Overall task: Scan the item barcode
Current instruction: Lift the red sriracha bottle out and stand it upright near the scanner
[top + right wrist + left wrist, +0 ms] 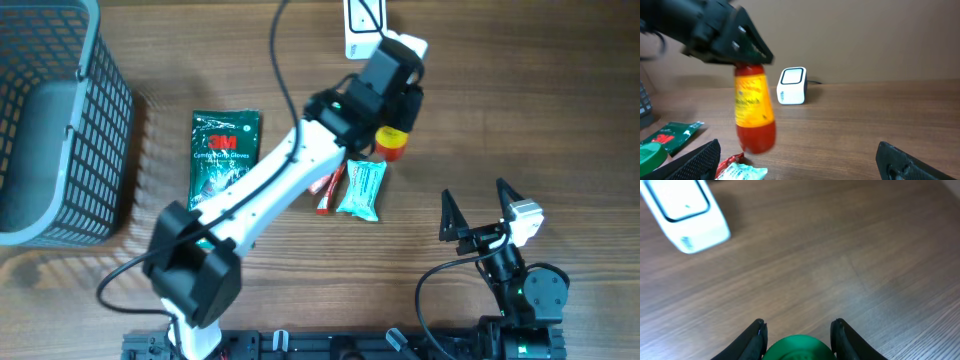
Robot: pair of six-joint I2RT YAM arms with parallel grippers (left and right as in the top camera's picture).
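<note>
While aloft, sauce bottle point(754, 115) pinched by left gripper point(799, 329); right gripper point(474, 193) (empty) spread.

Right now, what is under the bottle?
Bare table shows around the bottle; a red packet lies nearby. The spot directly beneath is covered by the bottle itself.

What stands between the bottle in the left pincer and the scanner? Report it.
Nothing visible. The left pincer holds the sauce bottle by its green-capped top. Only bare table lies between it and the white scanner; the teal packet lies on the bottle's other side, off that path.
</note>
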